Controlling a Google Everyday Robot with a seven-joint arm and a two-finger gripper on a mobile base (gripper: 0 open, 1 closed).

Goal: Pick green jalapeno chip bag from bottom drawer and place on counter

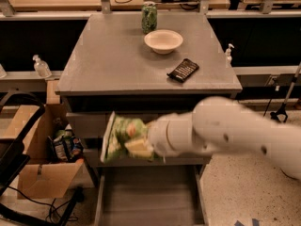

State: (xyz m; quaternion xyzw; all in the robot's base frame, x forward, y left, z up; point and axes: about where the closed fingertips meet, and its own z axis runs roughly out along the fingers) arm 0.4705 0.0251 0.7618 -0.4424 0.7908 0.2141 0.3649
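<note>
Bag's out of the drawer, just not up on the counter yet

The pincer (pixel 135 146) is mid-frame, clamped shut on the green jalapeno chip bag (pixel 117 134). The bag hangs in the air in front of the drawer fronts, above the open bottom drawer (pixel 150 199) at the bottom of the frame and just under the counter (pixel 117 65) edge. I'd call the pick part done. What's left is getting the bag up over that edge and setting it down. On the counter there's a green can (pixel 149 17), a bowl (pixel 163 40) and a black packet (pixel 183 70), all toward the upper right, so the near left side looks like the easy landing spot. The main thing in the way is probably the counter's thick front lip right above the bag. The cardboard box (pixel 33 182) at lower left is well off to the side.
</note>
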